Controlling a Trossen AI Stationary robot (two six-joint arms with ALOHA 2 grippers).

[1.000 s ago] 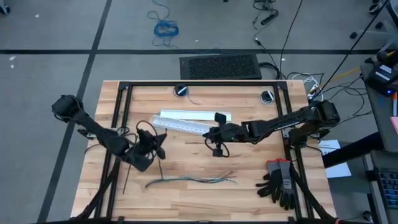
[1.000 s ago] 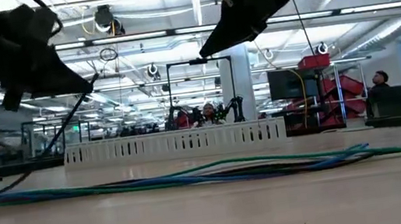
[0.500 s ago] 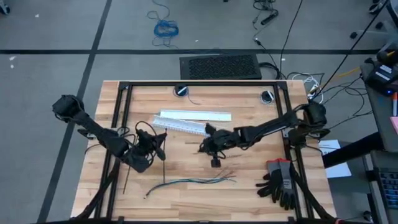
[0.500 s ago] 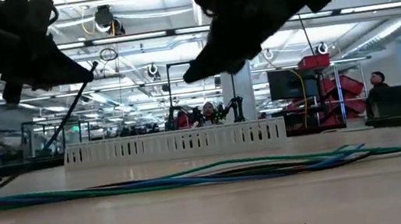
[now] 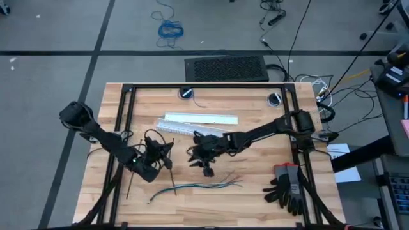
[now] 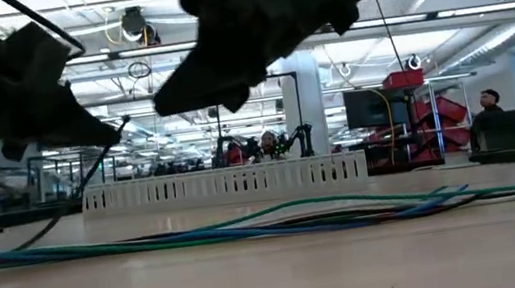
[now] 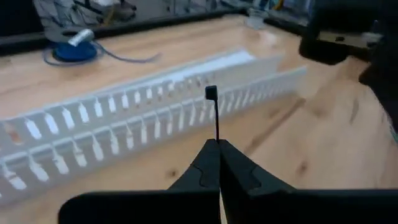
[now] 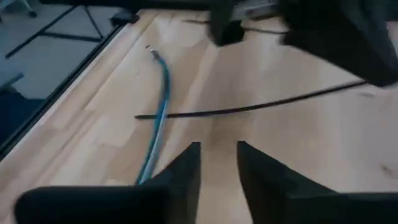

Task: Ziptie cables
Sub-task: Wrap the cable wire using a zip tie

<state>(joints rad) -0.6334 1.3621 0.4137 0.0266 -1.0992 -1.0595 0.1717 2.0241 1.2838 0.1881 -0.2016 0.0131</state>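
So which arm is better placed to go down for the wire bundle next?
The right. Its gripper is open and empty above the cables, while the left gripper is shut on a ziptie.

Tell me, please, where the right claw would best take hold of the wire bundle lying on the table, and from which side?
Probably from straight above, at the left half of the cables: there the strands run together, while at the other end they fan apart. They lie flat on the wooden table, so the fingers should straddle the bundle crosswise. The right claw, open, hangs just above and behind it; the left claw is shut on a ziptie.
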